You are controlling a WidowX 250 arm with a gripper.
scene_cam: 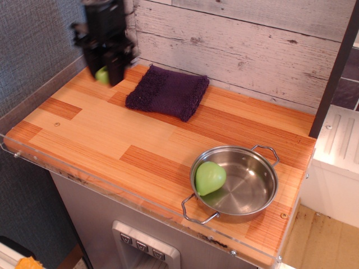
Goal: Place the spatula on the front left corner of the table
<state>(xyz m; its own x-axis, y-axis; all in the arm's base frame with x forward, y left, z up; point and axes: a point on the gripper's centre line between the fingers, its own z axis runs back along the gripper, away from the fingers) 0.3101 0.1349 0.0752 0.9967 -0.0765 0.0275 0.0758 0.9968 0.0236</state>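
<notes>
My gripper (105,72) hangs above the back left part of the table (112,140), blurred by motion. It is shut on the spatula (101,75); only the lime-green handle shows between the black fingers, and the grey blade is hidden. The spatula is held off the wood, to the left of the purple cloth (167,92). The table's front left corner (22,137) is a strip of reddish-orange wood behind the clear acrylic edging.
A steel pan (235,182) with two handles stands at the front right, holding a green pear-shaped object (210,177). A whitewashed plank wall (241,39) runs along the back. A dark post (334,73) stands at the right.
</notes>
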